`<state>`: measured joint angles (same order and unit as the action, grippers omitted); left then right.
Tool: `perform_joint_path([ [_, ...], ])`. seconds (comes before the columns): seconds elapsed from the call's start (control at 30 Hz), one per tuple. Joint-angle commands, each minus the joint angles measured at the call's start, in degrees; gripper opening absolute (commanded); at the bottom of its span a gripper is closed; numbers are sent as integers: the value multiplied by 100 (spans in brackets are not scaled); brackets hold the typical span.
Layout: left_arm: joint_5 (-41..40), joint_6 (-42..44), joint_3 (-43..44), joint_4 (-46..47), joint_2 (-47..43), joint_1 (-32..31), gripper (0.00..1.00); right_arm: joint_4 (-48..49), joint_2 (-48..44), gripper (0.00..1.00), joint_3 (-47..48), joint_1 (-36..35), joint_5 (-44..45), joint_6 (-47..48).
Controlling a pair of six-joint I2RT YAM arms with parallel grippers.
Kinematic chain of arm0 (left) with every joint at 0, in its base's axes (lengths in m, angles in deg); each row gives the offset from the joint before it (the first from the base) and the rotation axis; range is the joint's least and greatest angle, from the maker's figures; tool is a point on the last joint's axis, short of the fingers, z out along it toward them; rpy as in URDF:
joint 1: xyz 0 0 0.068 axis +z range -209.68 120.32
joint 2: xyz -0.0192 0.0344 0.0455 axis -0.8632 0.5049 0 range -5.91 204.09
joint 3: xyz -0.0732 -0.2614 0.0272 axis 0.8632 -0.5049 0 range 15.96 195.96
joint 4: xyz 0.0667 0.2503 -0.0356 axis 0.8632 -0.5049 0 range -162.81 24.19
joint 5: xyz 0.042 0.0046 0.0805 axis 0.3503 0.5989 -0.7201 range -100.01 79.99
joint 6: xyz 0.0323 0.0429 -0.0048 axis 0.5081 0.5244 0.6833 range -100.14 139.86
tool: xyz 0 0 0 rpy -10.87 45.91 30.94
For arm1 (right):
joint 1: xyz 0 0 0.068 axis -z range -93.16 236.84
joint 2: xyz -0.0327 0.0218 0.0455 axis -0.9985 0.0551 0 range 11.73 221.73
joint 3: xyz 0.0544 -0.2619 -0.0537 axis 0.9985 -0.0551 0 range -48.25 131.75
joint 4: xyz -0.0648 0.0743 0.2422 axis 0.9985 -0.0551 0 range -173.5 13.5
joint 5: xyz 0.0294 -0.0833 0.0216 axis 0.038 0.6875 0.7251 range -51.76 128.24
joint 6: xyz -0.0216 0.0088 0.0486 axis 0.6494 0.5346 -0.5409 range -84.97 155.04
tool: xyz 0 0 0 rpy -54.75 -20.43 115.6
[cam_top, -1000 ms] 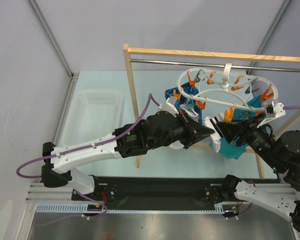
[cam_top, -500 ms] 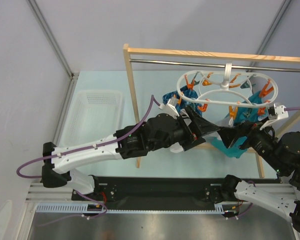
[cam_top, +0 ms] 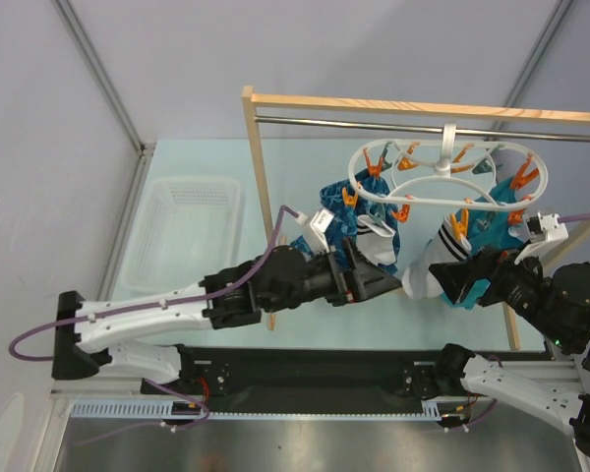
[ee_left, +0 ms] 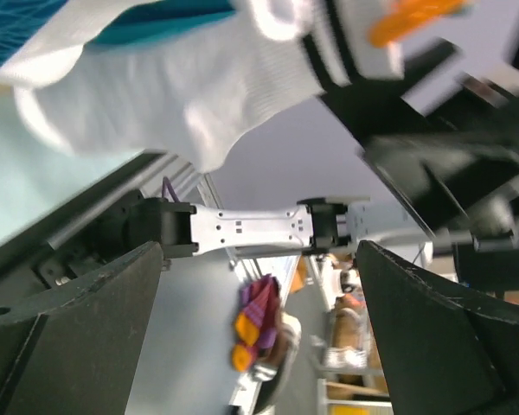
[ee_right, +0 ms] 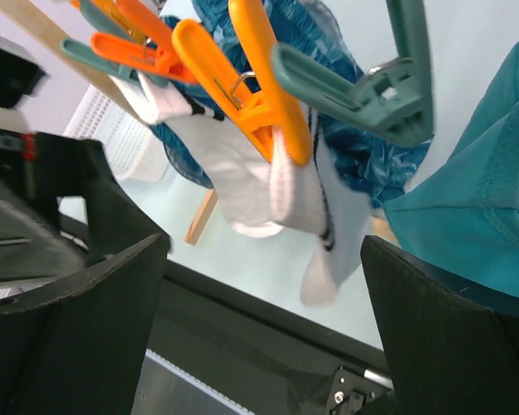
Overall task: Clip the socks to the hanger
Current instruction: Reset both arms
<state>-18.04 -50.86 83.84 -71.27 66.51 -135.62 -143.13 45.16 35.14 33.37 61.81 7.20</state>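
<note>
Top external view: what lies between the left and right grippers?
A white fabric sock with black cuff stripes, hanging from an orange clip, in the top view.

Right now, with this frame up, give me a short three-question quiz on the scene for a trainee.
1. True or false: the left gripper and the right gripper both stand open, with nothing between their fingers.
2. In the right wrist view, what holds the near sock by its cuff? A. an orange clip B. a white clip C. nothing
3. In the top view, how many socks hang from the hanger?

Key: 1 true; 2 A; 3 two, side by side under the hanger's near edge.
</note>
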Motion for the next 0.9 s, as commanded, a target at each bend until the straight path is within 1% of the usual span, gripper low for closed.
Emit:
perform_joint_path([
  [0.0, 171, 1418, -502, 984, -930, 44, 99, -158, -38, 100, 72, -23, -300, -161],
  [0.1, -145, 2034, -1170, 907, -1729, 79, 100, 316, -257, 100, -322, -14, -651, -187],
  [0.13, -250, 2131, -1328, 801, -1906, 88, 100, 500, -441, 100, -689, -14, -713, -179],
  [0.17, -434, 2306, -1652, 696, -2316, 106, 99, 833, -530, 100, -850, -23, -757, -213],
  [0.23, -576, 2483, -2013, 433, -2714, 150, 100, 1107, -688, 100, -1349, -5, -889, -266],
  [0.27, -664, 2597, -2363, 344, -3064, 176, 99, 1500, -741, 100, -1587, -5, -968, -310],
  [0.33, -953, 2651, -2725, 108, -3461, 194, 100, 1967, -890, 100, -2044, 21, -1170, -433],
  [0.37, -1050, 2625, -3101, 54, -3646, 211, 99, 2500, -1082, 100, -2612, 21, -1206, -477],
  [0.4, -1156, 2616, -3323, 53, -4074, 237, 99, 2767, -1206, 100, -2879, 12, -1215, -521],
  [0.43, -1192, 2607, -3525, 71, -4278, 246, 100, 3022, -1320, 100, -3177, 21, -1206, -634],
  [0.47, -1201, 2624, -3971, 184, -4533, 264, 99, 3564, -1565, 100, -3441, 21, -1223, -644],
  [0.5, -1201, 2625, -4210, 281, -4970, 273, 100, 3822, -1698, 100, -4001, 21, -1171, -679],
  [0.53, -1175, 2616, -4430, 369, -5253, 290, 99, 4068, -1830, 100, -4250, 21, -1136, -723],
  [0.57, -1148, 2659, -4667, 526, -5491, 299, 100, 4558, -1997, 99, -4488, 21, -1109, -723],
  [0.6, -1122, 2651, -5122, 745, -5719, 299, 100, 4771, -2285, 100, -5003, 21, -970, -732],
  [0.63, -1069, 2651, -5344, 895, -6253, 308, 100, 4991, -2454, 100, -5226, 21, -925, -741],
  [0.67, -1008, 2686, -5790, 1053, -6493, 317, 99, 5385, -2603, 100, -5480, 21, -890, -724],
  [0.7, -973, 2677, -6003, 1351, -6782, 317, 100, 5571, -2857, 100, -5701, 30, -837, -715],
  [0.73, -876, 2677, -6197, 1484, -7220, 317, 100, 5730, -2964, 100, -6129, 21, -819, -706],
  [0.77, -823, 2729, -6556, 1616, -7486, 326, 100, 6062, -3052, 100, -6325, 12, -828, -636],
  [0.8, -805, 2756, -6698, 1783, -7706, 326, 100, 6196, -3131, 100, -6710, 12, -837, -618],
  [0.83, -753, 2774, -6743, 1802, -8056, 326, 100, 6432, -3132, 100, -6879, 4, -802, -635],
  [0.87, -648, 2791, -7022, 1880, -7973, 334, 100, 6591, -3123, 100, -7055, -5, -776, -696],
])
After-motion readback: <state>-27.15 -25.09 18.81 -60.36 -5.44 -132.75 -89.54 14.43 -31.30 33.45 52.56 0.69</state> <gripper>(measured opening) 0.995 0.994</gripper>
